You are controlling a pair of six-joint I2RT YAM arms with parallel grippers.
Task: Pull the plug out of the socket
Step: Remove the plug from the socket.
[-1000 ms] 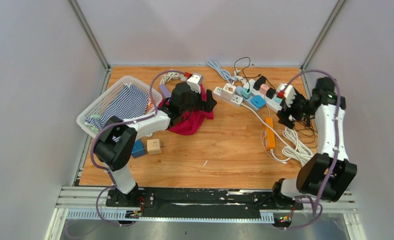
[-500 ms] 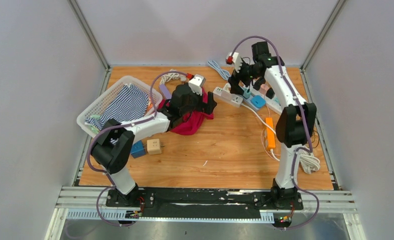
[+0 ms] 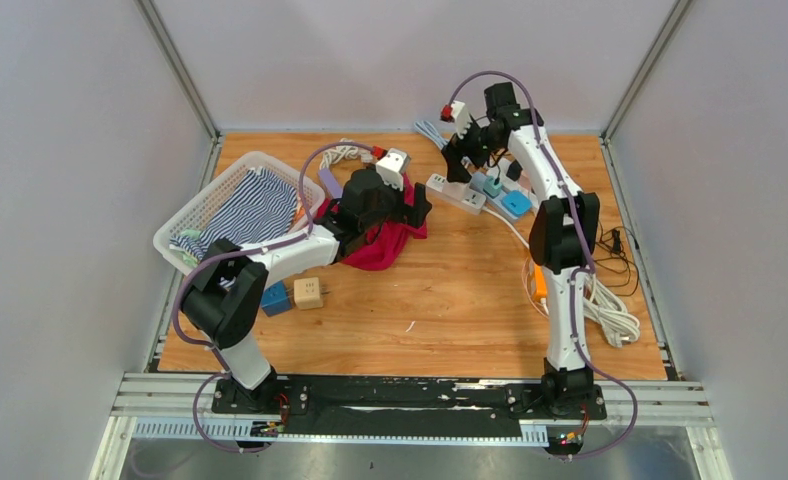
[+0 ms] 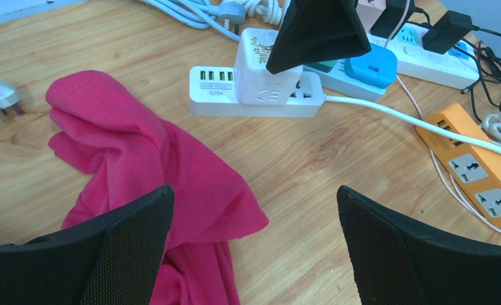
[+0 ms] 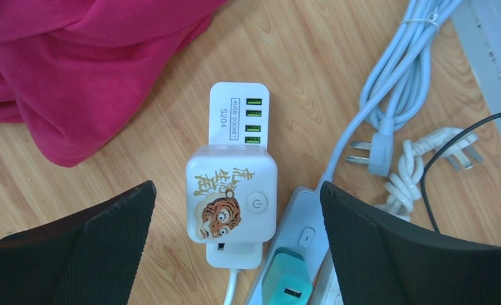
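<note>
Right gripper [image 5: 236, 244]: jaws wide apart, empty, straddling the tiger-print plug [image 5: 231, 194].
Left gripper [image 4: 254, 251]: jaws wide apart, over crumpled magenta cloth [image 4: 140, 159].
Plug: glossy white cube, seated in the white USB power strip [image 5: 236, 108].
Surface: wood-grain tabletop [image 3: 450, 290].
Room: plain grey walls [image 3: 410, 60].

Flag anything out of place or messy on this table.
A crumpled red cloth lies on the wood near the white power strip, outside the laundry basket. A blue cube and a tan cube sit loose at front left.

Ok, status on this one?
Both open, empty: left gripper, right gripper. Right hangs over tiger plug, seated in white strip. Nearby red cloth, not blocking.
</note>
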